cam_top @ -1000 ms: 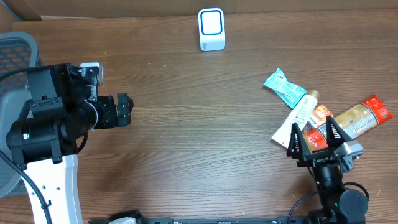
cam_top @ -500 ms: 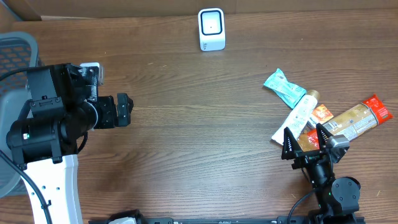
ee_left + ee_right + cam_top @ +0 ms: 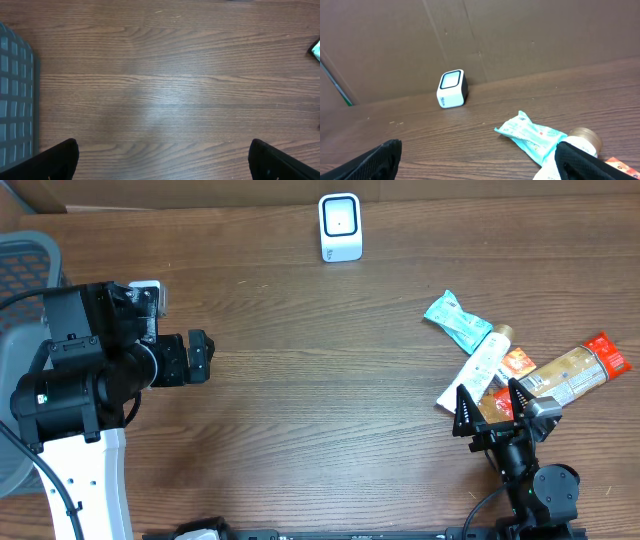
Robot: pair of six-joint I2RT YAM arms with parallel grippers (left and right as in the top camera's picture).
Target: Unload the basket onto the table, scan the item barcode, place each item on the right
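The left gripper (image 3: 199,356) is hovering far off, spread and empty. The right gripper (image 3: 492,408) is hanging spread wide over the pile of packs (image 3: 517,362) on the table's (image 3: 330,380) right side. They are overlapping, I think, so it risks grabbing two together.

White scanner cube (image 3: 340,226) stands upright, far ahead-left of the right hand (image 3: 490,400). Teal packet (image 3: 457,321), white tube (image 3: 478,365) and tan pouch (image 3: 578,368) lie flat, clustered just ahead of it.

Soft, even light on my bench (image 3: 165,107), pale sheen mid-wood; my left end effector's (image 3: 167,160) fingertips (image 3: 60,160) look dark, blurred.
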